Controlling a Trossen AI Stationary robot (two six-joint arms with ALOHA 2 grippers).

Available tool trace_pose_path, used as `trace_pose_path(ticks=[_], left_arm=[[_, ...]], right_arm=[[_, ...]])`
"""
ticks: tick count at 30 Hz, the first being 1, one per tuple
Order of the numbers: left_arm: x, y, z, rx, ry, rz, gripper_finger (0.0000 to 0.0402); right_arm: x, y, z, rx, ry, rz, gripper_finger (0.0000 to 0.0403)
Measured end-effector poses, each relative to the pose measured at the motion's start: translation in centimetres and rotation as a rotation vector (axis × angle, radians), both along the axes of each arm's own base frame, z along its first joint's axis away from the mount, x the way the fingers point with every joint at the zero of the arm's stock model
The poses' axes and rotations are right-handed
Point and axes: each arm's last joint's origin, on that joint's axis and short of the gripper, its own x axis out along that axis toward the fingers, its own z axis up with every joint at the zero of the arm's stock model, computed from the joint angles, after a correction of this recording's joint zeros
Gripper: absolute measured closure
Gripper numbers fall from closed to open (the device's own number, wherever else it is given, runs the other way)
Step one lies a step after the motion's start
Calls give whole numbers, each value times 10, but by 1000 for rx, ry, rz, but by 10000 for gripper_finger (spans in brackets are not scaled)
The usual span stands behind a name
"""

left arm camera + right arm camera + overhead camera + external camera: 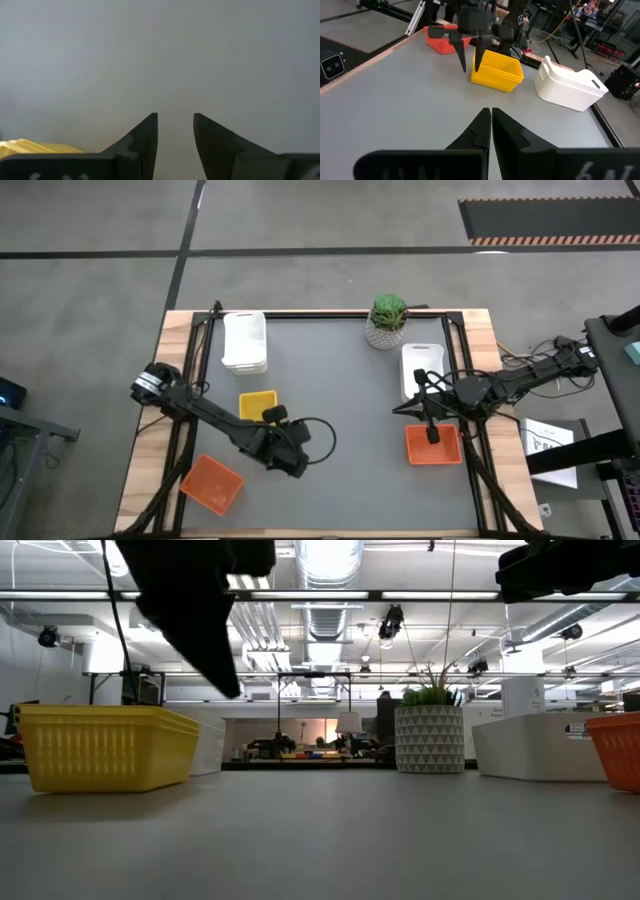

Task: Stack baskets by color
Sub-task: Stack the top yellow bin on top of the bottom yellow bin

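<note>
While the left gripper (270, 414) hangs just beside the yellow basket (257, 404), at that basket's edge nearest the table's middle, its fingers (145, 137) stand apart with nothing between them and only bare gray table (340, 380) ahead. Seen from the right wrist, the same gripper's two prongs point down at the table right in front of the yellow basket, clear of it. On the left arm's side, an orange basket (211, 482) lies tilted at the near corner, just inside the black rail, and a stack of white baskets (244, 342) sits at the far corner. How many baskets make up the yellow or the white pile cannot be told from above. Across the table, the right gripper (432, 436) hangs over a second orange basket (433, 446), fingers (479, 131) pressed together and holding nothing. Another white basket (421, 368) lies just behind that orange one, toward the far edge, partly covered by the right arm. A potted plant (387, 321) stands at the far edge, between the two white spots and nearer the right one.
</note>
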Motion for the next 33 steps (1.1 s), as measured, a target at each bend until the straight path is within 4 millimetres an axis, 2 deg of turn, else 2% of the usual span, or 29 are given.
trace_pose_path(ticks=[9, 15, 21, 26, 29, 33], left_arm=[[-19, 9, -32, -70, 168, 39, 292], [-23, 9, -32, -127, 232, 36, 292], [-16, 5, -20, -143, 195, 1, 292], [-15, 1, -1, -235, 215, -53, 292], [-31, 5, 17, -265, 295, -35, 292], [-63, 18, 45, -223, 428, 41, 292]], right_arm=[[0, 0, -1, 7, 17, -3, 394], [-1, 0, -3, 14, 30, -7, 394], [-1, 0, -3, 13, 30, -7, 394], [-1, 0, -3, 13, 30, -7, 394], [-1, 0, -3, 13, 30, -7, 394], [-1, 0, -3, 14, 30, -7, 394]])
